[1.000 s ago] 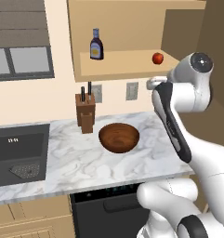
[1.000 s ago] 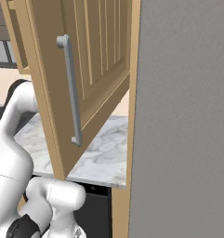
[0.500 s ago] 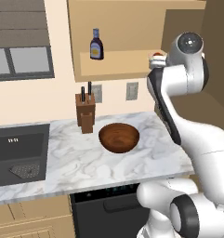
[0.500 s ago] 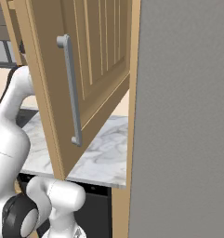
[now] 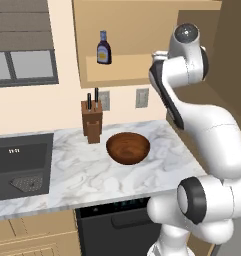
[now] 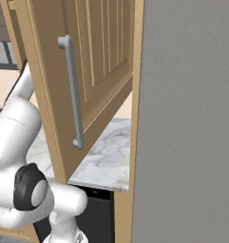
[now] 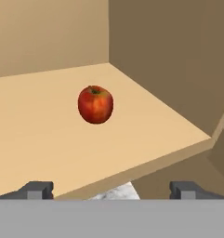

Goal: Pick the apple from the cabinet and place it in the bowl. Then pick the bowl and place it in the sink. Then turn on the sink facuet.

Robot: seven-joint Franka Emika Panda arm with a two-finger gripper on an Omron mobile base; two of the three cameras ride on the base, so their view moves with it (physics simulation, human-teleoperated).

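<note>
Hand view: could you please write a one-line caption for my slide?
Open gripper faces the apple sitting on the cabinet shelf, not yet grasped.

A home kitchen: a marble counter (image 5: pixel 82 170) with a sink (image 5: pixel 17 162) at nine o'clock, a knife block (image 5: pixel 92 121), wall outlets (image 5: pixel 141 98), and a wooden cabinet (image 5: pixel 137 45) above.

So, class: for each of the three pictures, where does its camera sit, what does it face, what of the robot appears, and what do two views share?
Left base view: behind the arm's left, facing the marbled white counter, round dark wooden bowl and dark grey sink; white arm at right.
Right base view: behind its right, facing the open light-wood cabinet door; arm at left.
Hand view: on the hand, facing the small red apple on the tan shelf board; open pincer tips below.
Shared: both base views show the counter.
</note>
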